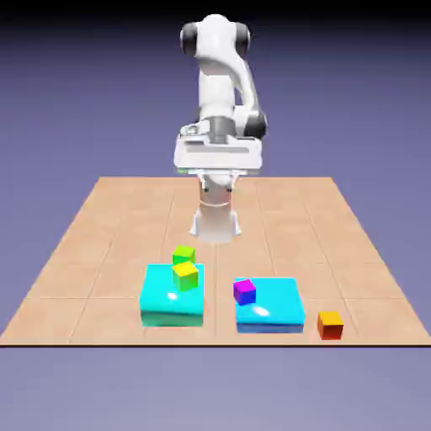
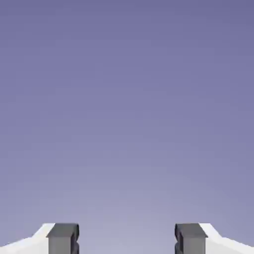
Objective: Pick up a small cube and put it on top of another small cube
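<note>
Nearest to us, at the front edge of the table point(image 1: 84, 252) toward the exterior view's right, sits the small orange cube point(image 1: 330, 324) — flat on the wood, its redder face turned to the front. Being a cube, it has no long axis we can name; its edges run roughly square with the table's front edge. It stands apart from everything, just beside the blue slab point(image 1: 274, 313) on that slab's right.

A little farther back, the purple cube point(image 1: 244, 291) rests on the blue slab near its left corner. On the exterior view's left lies a cyan slab point(image 1: 168, 307), with a yellow cube point(image 1: 185, 275) on its far part and a green cube point(image 1: 183, 253) just behind it.

Farthest of all is the arm, raised above the table's far side. In the hand view we see the gripper point(image 2: 126, 238) with its fingers point(image 2: 63, 238) spread wide — nothing between them, only the blue-violet backdrop. The orange cube lies well apart from the fingers, far forward and below, outside the hand view.
</note>
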You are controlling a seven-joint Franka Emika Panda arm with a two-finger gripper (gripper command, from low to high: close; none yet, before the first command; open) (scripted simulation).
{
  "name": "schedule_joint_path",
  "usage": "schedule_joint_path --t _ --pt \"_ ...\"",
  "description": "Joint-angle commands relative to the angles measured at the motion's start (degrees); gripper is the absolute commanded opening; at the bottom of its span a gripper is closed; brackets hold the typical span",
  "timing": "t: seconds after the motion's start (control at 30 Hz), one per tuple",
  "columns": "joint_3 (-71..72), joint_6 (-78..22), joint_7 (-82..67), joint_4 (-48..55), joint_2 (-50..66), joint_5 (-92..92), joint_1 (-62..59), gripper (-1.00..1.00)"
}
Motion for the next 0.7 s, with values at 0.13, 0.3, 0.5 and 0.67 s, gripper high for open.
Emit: schedule_joint_path --t 0.13,0.3,0.5,0.67 --pt "1.5 -9.9 3.0 10.4 10.2 0.5 1.7 0.00" --pt "3.0 -19.8 6.0 20.8 20.5 1.1 3.4 0.00" --pt "4.9 -31.7 9.5 33.2 32.7 1.7 5.4 0.00" --pt "6.4 -41.6 12.5 43.6 42.9 2.3 7.2 0.00"
